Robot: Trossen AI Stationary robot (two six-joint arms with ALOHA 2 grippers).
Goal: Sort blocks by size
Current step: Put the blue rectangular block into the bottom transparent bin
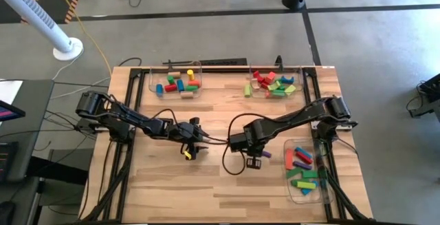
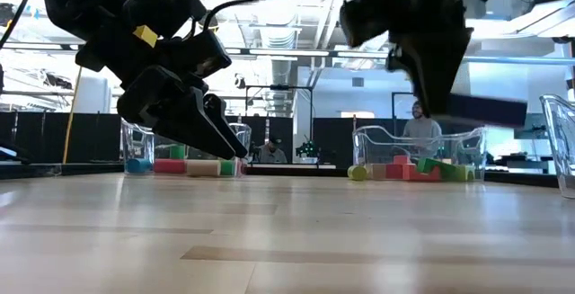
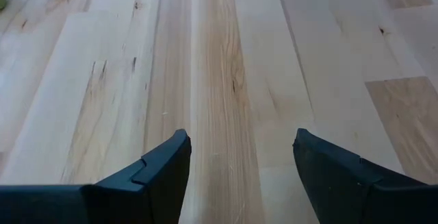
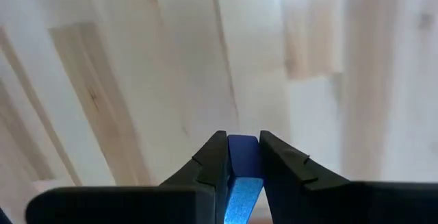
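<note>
My right gripper (image 1: 254,161) hangs over the middle of the table, shut on a blue-purple bar block (image 4: 243,161). In the low view this block (image 2: 490,110) shows as a dark bar high above the wood. My left gripper (image 1: 195,149) waits open just left of the centre, slanting down, with only bare wood between its fingers (image 3: 164,172). The other blocks lie in three clear trays: short ones at the far left (image 1: 175,85), mid-sized ones at the far right (image 1: 271,85), and long ones at the right edge (image 1: 304,170). My right gripper pinches the bar between its two fingers (image 4: 209,157), which come from above and point down. The bar's two flat sides (image 4: 241,148) lie against the pads. It is lifted clear of the table, and one end (image 2: 512,112) sticks out level to one side of the fingers.
Cables (image 1: 230,153) loop across the wood between the two arms. The near half of the table (image 1: 206,190) is bare wood except for the tray at the right edge. The trays stand along the far edge and the right edge. People sit in the room beyond the table (image 2: 418,128).
</note>
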